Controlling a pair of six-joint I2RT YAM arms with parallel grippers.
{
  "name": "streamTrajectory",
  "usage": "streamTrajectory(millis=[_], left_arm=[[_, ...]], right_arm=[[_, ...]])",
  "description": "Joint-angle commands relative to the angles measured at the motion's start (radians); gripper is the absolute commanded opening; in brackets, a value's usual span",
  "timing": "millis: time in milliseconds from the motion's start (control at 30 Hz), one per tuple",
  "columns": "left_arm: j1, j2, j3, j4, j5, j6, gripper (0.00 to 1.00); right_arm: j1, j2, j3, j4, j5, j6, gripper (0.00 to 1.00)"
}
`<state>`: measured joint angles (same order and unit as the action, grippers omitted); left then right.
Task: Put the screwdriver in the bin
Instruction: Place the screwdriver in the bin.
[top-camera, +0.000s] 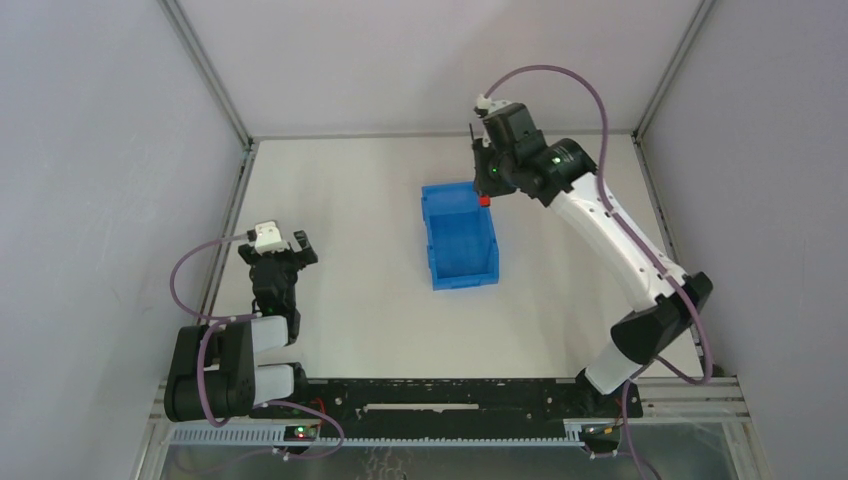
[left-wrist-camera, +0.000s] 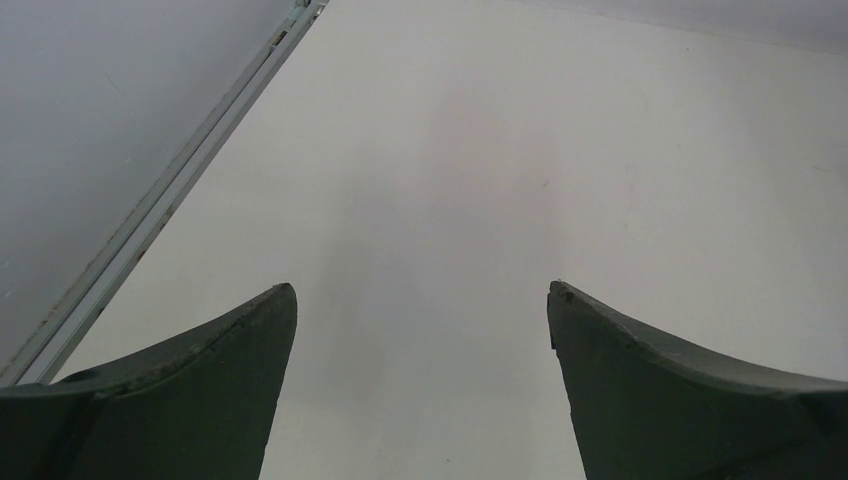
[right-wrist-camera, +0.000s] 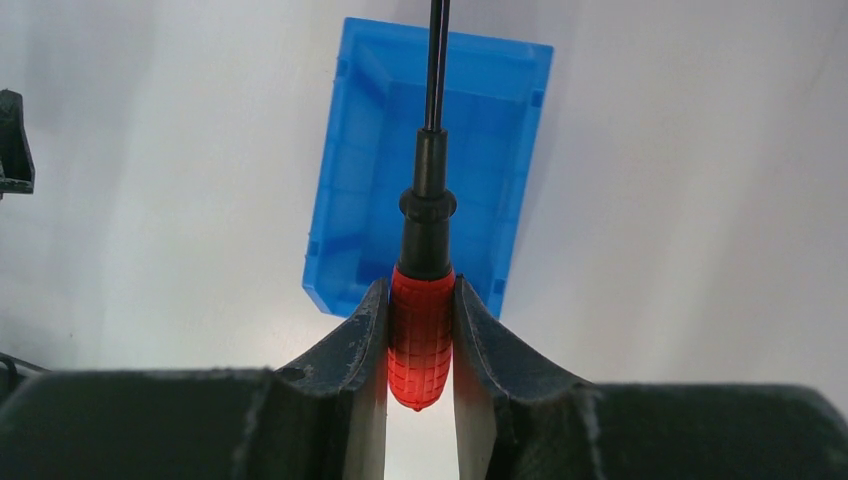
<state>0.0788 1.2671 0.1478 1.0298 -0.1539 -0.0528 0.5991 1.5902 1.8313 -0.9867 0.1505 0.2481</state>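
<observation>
**Around the bin (top-camera: 462, 245)**

Stands on the bench (top-camera: 350, 200), about midway across. Above its far right corner, pinched between the jaws of the right gripper (right-wrist-camera: 421, 295): the screwdriver (right-wrist-camera: 427, 210). Well left of the bin and a little nearer, over the bench: the left gripper (top-camera: 290, 250).

A white table inside a plain gray box of walls.

The table (top-camera: 350, 300) is flat and off-white, and the left wrist view shows a few faint marks on it. Three pale gray walls stand around it: the left wall (top-camera: 100, 150), the back wall (top-camera: 430, 60) and the right wall (top-camera: 770, 150). Thin silver metal bars (top-camera: 205, 70) run up the two back corners. A silver strip (top-camera: 238, 195) lies along the table's left side, and another lies along the right side. At the near edge a black rail (top-camera: 450, 392) runs across, with a slotted strip (top-camera: 420, 437) just under it. The light is soft and even, and the shadows are faint.
</observation>
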Motion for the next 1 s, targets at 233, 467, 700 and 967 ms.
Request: streamTrajectory(millis=[233, 467, 700, 967], left_arm=[[-0.007, -0.010, 0.041, 0.029, -0.012, 0.016, 1.00], [-0.006, -0.011, 0.041, 0.029, -0.011, 0.017, 1.00], [-0.006, -0.011, 0.042, 0.028, -0.012, 0.016, 1.00], [-0.007, -0.011, 0.041, 0.029, -0.011, 0.016, 1.00]], right_arm=[[0.062, 0.147, 0.069, -0.039, 0.040, 0.003, 0.00], [0.072, 0.190, -0.095, 0.066, 0.014, 0.012, 0.00], [0.092, 0.273, -0.141, 0.113, 0.039, 0.000, 0.00], [0.106, 0.297, -0.225, 0.185, 0.068, -0.030, 0.01]])
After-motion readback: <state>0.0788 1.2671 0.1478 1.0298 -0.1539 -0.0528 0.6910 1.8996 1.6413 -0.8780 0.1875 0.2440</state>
